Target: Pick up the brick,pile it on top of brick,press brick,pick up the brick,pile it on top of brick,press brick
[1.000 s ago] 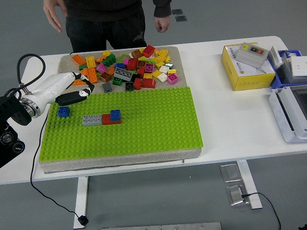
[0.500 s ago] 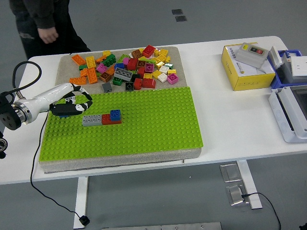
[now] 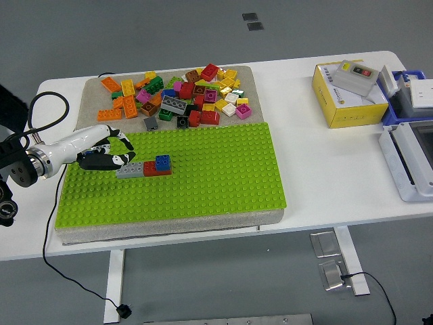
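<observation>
On the green baseplate (image 3: 203, 176) lies a row made of a grey brick (image 3: 129, 169) and a red brick (image 3: 150, 168), with a small blue brick (image 3: 163, 162) stacked on the red one. My left hand (image 3: 107, 156) reaches in from the left, low over the plate's left part, just left of the grey brick. Its fingers (image 3: 120, 140) are open and reach right, past the spot where a loose blue brick stood. That brick is hidden under the hand. My right arm is out of view.
A heap of mixed coloured bricks (image 3: 183, 95) lies on the beige mat behind the plate. A yellow box (image 3: 345, 95) with a grey switch unit stands at the right, with blue and white trays (image 3: 409, 156) at the table's right edge. A black cable hangs off the left edge.
My left hand dropped from above the plate's back-left corner onto the loose blue brick and shifted right toward the grey brick, its fingers still open. The person at the far side walked off left, out of view.
</observation>
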`<state>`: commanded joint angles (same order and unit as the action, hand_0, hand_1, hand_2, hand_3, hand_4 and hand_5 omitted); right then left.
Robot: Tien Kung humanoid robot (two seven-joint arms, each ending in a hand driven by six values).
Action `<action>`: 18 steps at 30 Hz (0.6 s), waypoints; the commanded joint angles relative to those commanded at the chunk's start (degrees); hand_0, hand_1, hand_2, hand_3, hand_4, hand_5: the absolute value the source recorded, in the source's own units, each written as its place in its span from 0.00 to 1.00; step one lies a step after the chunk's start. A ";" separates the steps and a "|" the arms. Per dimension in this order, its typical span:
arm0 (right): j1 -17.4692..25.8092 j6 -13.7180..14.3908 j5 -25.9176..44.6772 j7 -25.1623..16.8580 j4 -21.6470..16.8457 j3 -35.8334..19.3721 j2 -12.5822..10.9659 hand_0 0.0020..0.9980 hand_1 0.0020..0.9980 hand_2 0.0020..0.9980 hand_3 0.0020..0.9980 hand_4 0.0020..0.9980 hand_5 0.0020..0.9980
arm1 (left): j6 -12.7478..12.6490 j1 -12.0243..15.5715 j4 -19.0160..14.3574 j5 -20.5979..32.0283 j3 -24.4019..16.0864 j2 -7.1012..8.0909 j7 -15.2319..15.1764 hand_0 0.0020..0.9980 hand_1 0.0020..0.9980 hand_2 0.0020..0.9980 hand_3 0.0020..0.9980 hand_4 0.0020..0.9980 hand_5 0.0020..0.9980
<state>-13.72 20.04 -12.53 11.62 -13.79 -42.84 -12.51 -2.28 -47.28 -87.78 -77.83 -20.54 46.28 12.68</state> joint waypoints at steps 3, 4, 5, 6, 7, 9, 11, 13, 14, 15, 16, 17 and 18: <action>0.02 0.05 -0.61 0.19 -0.01 -0.44 0.09 0.60 0.52 0.51 0.68 0.14 0.90 | 0.11 0.99 0.48 -3.35 -0.15 -0.56 1.53 0.34 0.09 0.08 0.65 0.61 0.67; 0.09 0.08 -0.91 0.29 -0.02 -0.63 0.15 0.60 0.52 0.51 0.68 0.14 0.90 | -0.01 1.78 0.72 -4.15 -0.66 -0.72 1.78 0.37 0.10 0.09 0.65 0.61 0.67; 0.18 0.10 -1.16 0.36 -0.03 -0.77 0.20 0.60 0.52 0.51 0.68 0.14 0.90 | -0.17 2.55 0.92 -4.54 -1.32 -0.82 1.83 0.37 0.10 0.09 0.65 0.61 0.67; 0.31 0.11 -1.41 0.43 -0.04 -0.91 0.26 0.60 0.52 0.51 0.68 0.14 0.90 | -0.51 3.74 1.15 -4.83 -2.49 -0.98 1.69 0.37 0.10 0.09 0.65 0.61 0.67; 0.39 0.11 -1.48 0.45 -0.04 -0.94 0.28 0.60 0.52 0.51 0.68 0.14 0.90 | -0.71 4.37 1.27 -4.92 -3.16 -1.06 1.53 0.37 0.10 0.09 0.65 0.61 0.67; 0.64 0.12 -1.10 0.32 -0.04 -0.67 0.40 0.60 0.52 0.51 0.68 0.14 0.90 | -1.60 6.54 1.62 -5.20 -5.55 -1.51 0.59 0.37 0.10 0.09 0.65 0.61 0.67; 0.86 0.12 -0.24 0.04 -0.03 -0.04 0.61 0.60 0.52 0.52 0.68 0.14 0.90 | -2.48 9.13 1.90 -5.67 -8.60 -2.22 -0.48 0.43 0.14 0.12 0.65 0.60 0.67; 0.96 0.07 0.26 -0.11 -0.02 0.48 0.76 0.60 0.52 0.52 0.68 0.14 0.90 | -3.33 11.59 2.08 -6.70 -11.83 -3.54 -1.47 0.43 0.14 0.12 0.65 0.60 0.67; 0.99 0.07 0.33 -0.12 -0.01 0.59 0.80 0.60 0.52 0.52 0.68 0.14 0.90 | -3.66 12.46 2.15 -7.10 -12.97 -4.13 -1.84 0.43 0.14 0.12 0.65 0.60 0.67; 1.03 0.09 0.40 -0.14 0.00 0.73 0.85 0.60 0.52 0.52 0.68 0.14 0.90 | -4.04 13.49 2.25 -7.59 -14.37 -4.83 -2.29 0.43 0.14 0.12 0.65 0.60 0.67; 1.10 0.15 0.57 -0.19 0.01 0.94 0.93 0.60 0.52 0.52 0.68 0.14 0.90 | -4.49 14.56 2.43 -8.29 -15.86 -5.78 -2.82 0.43 0.14 0.12 0.65 0.60 0.67; 1.16 0.21 0.77 -0.24 0.01 1.13 1.02 0.60 0.52 0.53 0.68 0.14 0.90 | -4.86 15.43 2.60 -8.89 -17.20 -6.57 -3.29 0.47 0.19 0.16 0.64 0.60 0.67; 1.24 0.27 1.07 -0.31 0.01 1.40 1.12 0.60 0.52 0.53 0.68 0.14 0.90 | -5.31 16.45 2.80 -9.61 -18.71 -7.54 -3.89 0.47 0.19 0.16 0.64 0.60 0.67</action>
<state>-12.49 20.32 -11.46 11.31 -13.79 -41.44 -11.39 -7.59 -30.84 -84.98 -87.44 -39.26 38.74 8.79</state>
